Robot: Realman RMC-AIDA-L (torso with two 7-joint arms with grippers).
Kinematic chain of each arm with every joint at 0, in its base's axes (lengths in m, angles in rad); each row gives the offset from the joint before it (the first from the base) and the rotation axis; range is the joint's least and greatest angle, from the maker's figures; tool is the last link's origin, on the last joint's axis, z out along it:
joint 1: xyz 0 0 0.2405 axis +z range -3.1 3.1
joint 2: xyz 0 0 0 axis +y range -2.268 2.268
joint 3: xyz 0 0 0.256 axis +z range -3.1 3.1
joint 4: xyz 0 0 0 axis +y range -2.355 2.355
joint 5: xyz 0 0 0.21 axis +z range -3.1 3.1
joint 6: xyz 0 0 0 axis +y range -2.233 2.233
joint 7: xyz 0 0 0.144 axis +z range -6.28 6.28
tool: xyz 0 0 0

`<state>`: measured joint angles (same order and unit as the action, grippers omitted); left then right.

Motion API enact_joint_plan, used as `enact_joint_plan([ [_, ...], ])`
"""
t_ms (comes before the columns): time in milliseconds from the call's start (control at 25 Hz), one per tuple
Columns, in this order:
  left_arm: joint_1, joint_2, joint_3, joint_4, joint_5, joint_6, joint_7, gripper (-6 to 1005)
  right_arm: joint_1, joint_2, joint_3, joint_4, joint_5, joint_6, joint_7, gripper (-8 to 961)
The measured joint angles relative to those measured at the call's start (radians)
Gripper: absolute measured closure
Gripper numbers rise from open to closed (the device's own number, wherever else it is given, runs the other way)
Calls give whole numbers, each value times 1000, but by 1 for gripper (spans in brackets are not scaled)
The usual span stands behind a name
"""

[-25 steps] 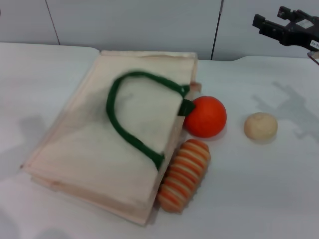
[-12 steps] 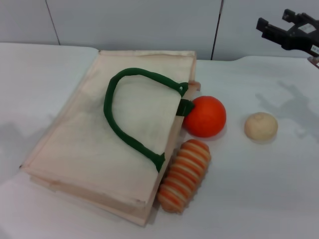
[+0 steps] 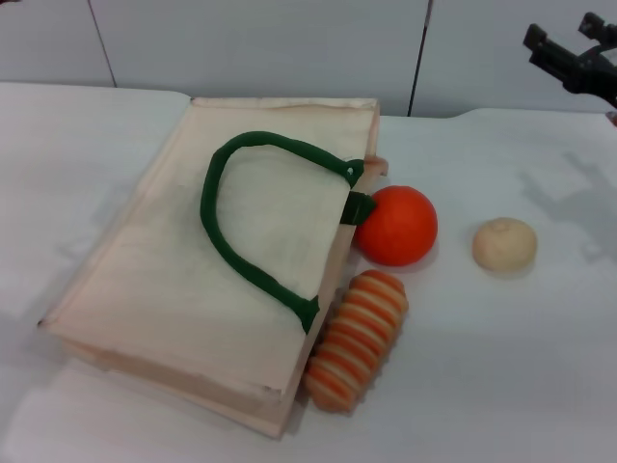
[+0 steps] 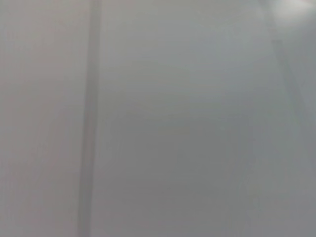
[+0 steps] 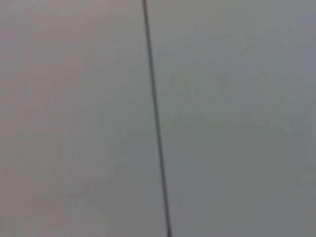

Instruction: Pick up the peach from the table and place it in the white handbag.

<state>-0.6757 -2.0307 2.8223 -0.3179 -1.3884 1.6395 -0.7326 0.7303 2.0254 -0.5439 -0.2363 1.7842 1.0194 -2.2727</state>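
The white handbag (image 3: 193, 280) lies flat on the table at left-centre, its dark green handle (image 3: 231, 241) looped on top. The peach is the pale beige ball at the right on the table. My right gripper (image 3: 569, 43) is raised at the far upper right edge of the head view, well above and away from the bag; its dark fingers stand apart and hold nothing. My left gripper is out of view. Both wrist views show only a blank grey wall.
An orange ball (image 3: 396, 225) rests against the bag's right edge. A striped orange-and-cream oval object (image 3: 357, 340) lies just in front of it. The pale beige peach (image 3: 504, 244) sits alone to the right on the white table (image 3: 501, 376).
My right gripper has drifted right toward the picture's edge. The bag's handle, blurred a second ago, has settled. A shadow at the table's left has shifted.
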Motion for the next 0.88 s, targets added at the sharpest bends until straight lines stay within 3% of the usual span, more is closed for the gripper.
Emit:
enact_joint_plan([
  [200,34,-3,-60,183,-152,-60,191,169,-10,4,0,64,179,4,-131,59],
  [360,41,-4,-66,254,-224,-108,221,169,-15,7,-1,143,363,36,-289,59],
  [560,46,-4,-69,297,-239,-165,217,169,-24,11,-1,254,581,171,-497,59],
  [880,49,-3,-70,315,-233,-222,216,169,-25,9,-2,286,622,196,-542,59],
])
